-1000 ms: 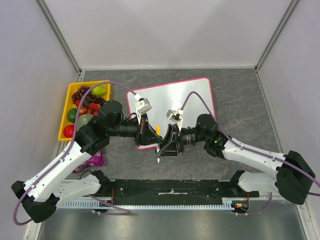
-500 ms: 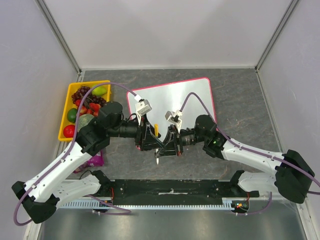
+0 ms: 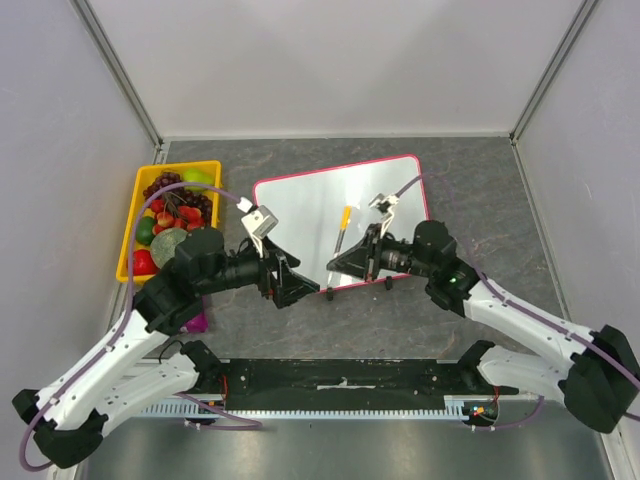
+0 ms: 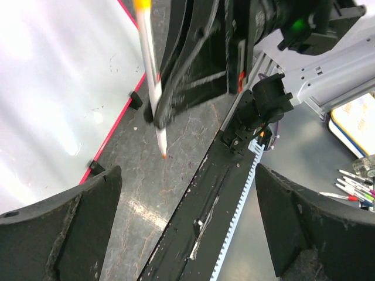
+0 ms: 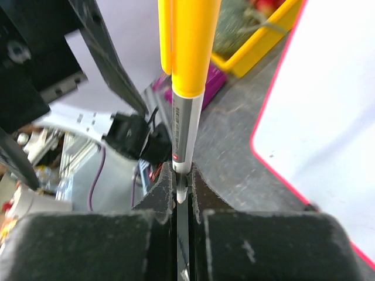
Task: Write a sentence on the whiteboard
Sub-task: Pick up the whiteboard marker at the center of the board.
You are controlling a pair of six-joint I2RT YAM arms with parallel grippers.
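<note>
**While the right gripper pinches a marker, the left stands spread wide**

The right gripper clamps an orange-capped marker by its grey barrel, where the small print is too fine to read. With its tip toward 6 o'clock, the marker hangs over the table, just off the near edge of the whiteboard. The whiteboard lies flat at centre. The left gripper, fingers far apart, sits at the marker's 8 o'clock. A yellow fruit tray lies at the board's 9 o'clock.
</note>
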